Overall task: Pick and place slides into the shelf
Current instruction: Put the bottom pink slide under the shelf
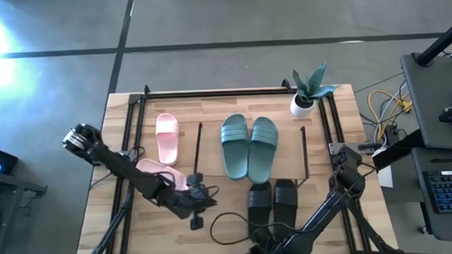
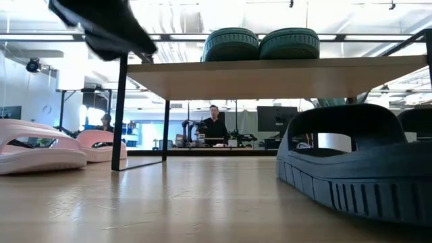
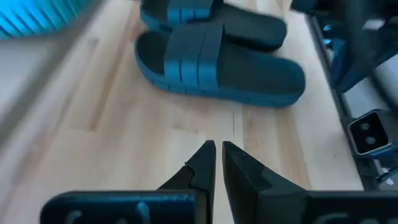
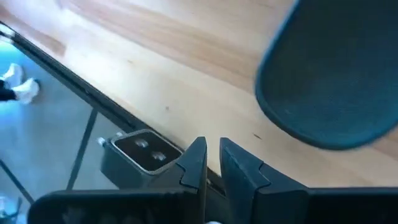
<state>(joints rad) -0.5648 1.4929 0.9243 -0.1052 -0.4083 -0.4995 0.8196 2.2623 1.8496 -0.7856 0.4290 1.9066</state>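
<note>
On the shelf (image 1: 248, 111) lie two teal slides (image 1: 248, 146), side by side on its board. Beside the shelf's left end frame, one pink slide (image 1: 167, 136) lies flat, and the other pink slide (image 1: 164, 173) sits nearer the table's front, just beside the left arm. In front of the shelf rest two black slides (image 1: 273, 201). The left gripper (image 3: 215, 152) hovers before these, fingers pressed nearly together, empty. The right gripper (image 4: 211, 149), likewise closed and empty, hangs at the table's front edge beside the black pair.
</note>
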